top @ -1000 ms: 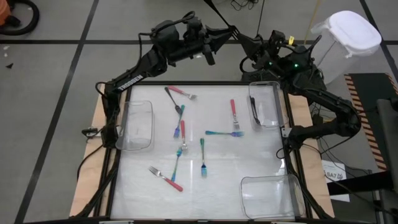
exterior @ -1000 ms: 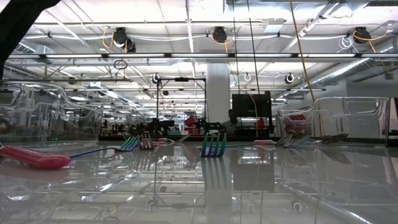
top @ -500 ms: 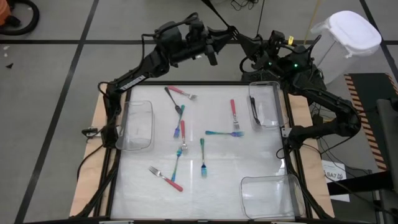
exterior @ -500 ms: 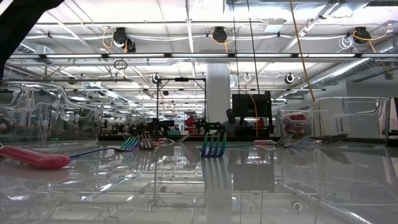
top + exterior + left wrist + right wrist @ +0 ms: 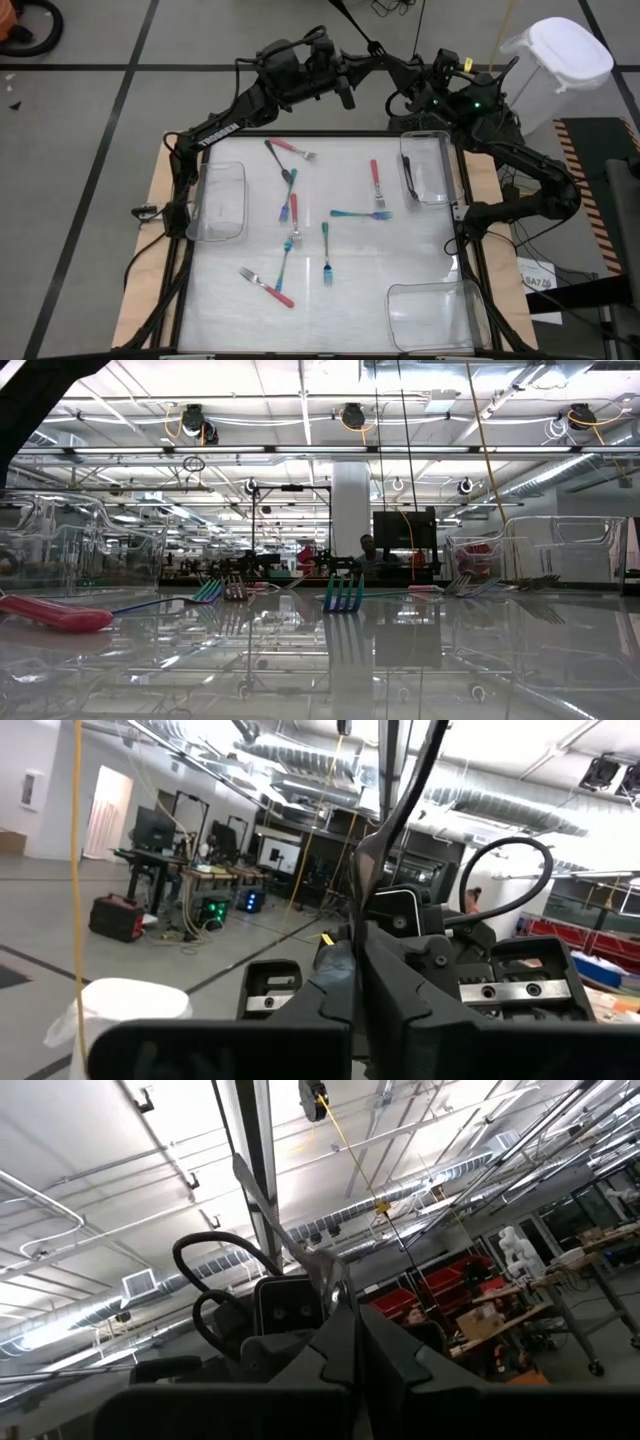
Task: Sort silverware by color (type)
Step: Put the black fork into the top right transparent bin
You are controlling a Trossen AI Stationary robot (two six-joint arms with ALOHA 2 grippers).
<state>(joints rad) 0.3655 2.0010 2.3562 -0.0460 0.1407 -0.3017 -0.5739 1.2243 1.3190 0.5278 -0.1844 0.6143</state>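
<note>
— Where were the claws?
— Left gripper (image 5: 345, 88) and right gripper (image 5: 400, 100) hung beyond the bench's far edge, both closed on a black fork.
— The forks?
— The forks (image 5: 292, 210) lay scattered mid-bench; a black fork (image 5: 408, 176) lay in the far-right bin (image 5: 440, 145).

Right gripper (image 5: 350, 1342) aimed at the ceiling

Its dark fingers (image 5: 395, 1352) meet, pressed together; the other arm (image 5: 270, 1315) faces it; red bins (image 5: 468, 1276) line shelving beyond.

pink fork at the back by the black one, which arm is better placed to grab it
Probably the left. The pink fork lies at the table's back left of centre, nearer the left claw raised behind that edge. The right claw hangs just to the right of the left one.
</note>
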